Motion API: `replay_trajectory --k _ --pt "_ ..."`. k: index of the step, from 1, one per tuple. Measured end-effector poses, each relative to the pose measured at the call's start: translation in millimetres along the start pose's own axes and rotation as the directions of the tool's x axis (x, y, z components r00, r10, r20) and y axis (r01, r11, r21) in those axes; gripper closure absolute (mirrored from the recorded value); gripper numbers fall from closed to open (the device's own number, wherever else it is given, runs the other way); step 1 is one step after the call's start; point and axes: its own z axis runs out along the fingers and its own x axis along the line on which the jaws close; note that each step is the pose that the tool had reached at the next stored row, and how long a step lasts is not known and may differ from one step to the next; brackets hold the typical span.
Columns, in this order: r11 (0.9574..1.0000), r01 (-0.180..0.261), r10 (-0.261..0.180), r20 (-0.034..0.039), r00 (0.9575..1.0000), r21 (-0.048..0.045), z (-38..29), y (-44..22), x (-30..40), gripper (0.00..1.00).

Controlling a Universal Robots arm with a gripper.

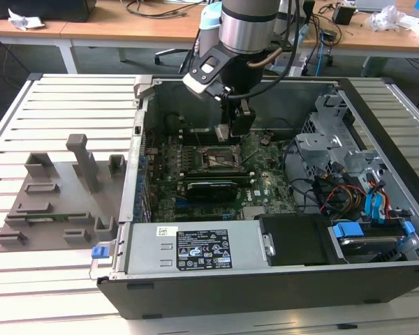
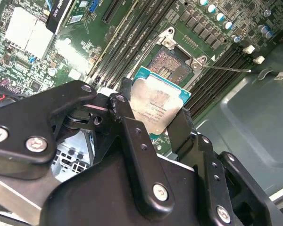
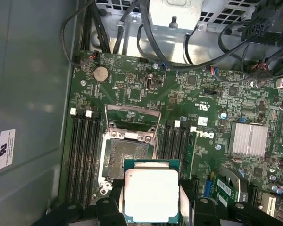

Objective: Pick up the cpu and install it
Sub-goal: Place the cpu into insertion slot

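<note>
The cpu (image 3: 151,193), a small square chip with a silvery-white top and a teal-green rim, is clamped between my gripper's black fingers (image 3: 108,207). My gripper (image 1: 227,132) hangs inside the open computer case, shut on the cpu (image 2: 155,103) by two opposite edges. The chip hovers a little above the motherboard (image 3: 188,94), partly over the open socket (image 3: 127,157). That socket (image 2: 172,63) has its metal frame swung up and its contact field bare. In the exterior view the socket (image 1: 216,159) lies just below the gripper.
Memory slots (image 3: 80,155) flank the socket. A long black card (image 1: 211,188), a silver heat sink (image 3: 249,139) and a coin battery (image 3: 100,73) sit on the board. The power supply (image 1: 195,251), drive cage (image 1: 335,139) and cables (image 1: 335,192) crowd the case. A grey fixture (image 1: 63,195) stands outside.
</note>
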Motion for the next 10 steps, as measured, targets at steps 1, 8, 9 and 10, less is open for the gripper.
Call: replay_trajectory --k 1,8,9,10 --pt "1.0000 -0.004 0.004 -0.0001 1.0000 -0.0001 0.0 0.0 0.0 0.45" --pt "0.9992 -0.039 0.039 -0.0005 0.9992 -0.0002 0.1 0.0 0.0 0.45" --pt "0.9990 -0.045 0.045 -0.0005 0.9990 -0.0002 0.1 0.0 0.0 0.45" --pt "0.9985 -0.055 0.055 -0.0006 0.9985 -0.0002 0.1 0.0 0.0 0.45"
